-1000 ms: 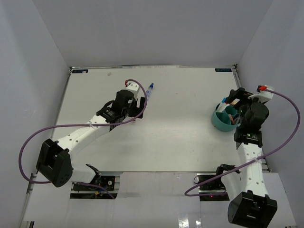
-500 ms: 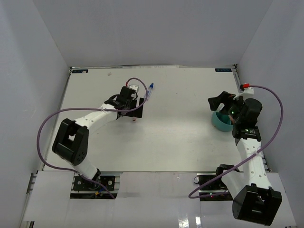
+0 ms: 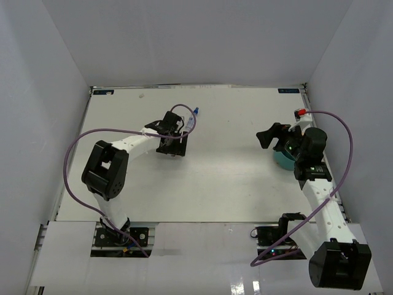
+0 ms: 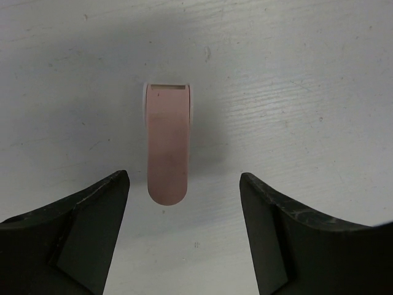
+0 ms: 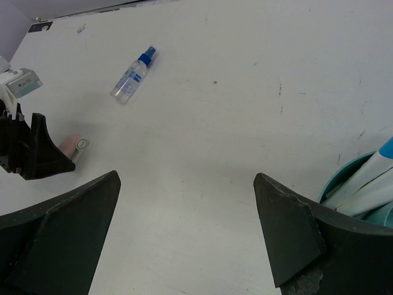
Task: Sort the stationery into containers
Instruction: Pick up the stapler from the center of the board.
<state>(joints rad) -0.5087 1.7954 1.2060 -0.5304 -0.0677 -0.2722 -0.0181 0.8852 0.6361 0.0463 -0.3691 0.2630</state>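
Note:
A pinkish stapler lies on the white table just ahead of my left gripper [image 4: 184, 184], which is open and empty with its jaws low either side of the stapler's near end. The stapler also shows in the right wrist view [image 5: 72, 147]. A small blue-capped clear bottle [image 3: 194, 117] lies just beyond the left gripper [image 3: 172, 146]; it also shows in the right wrist view [image 5: 132, 75]. The teal organiser bowl [image 3: 282, 160] sits at the right, with pens [image 5: 368, 178] inside. My right gripper [image 3: 269, 136] is open and empty, just left of the bowl.
White walls enclose the table on three sides. Purple cables loop off both arms. The bowl's rim [image 5: 331, 190] sits at the right edge of the right wrist view, close to the right finger.
My right gripper has swung left from over the bowl to the table beside it. My left arm has folded in, and its gripper has settled over the stapler.

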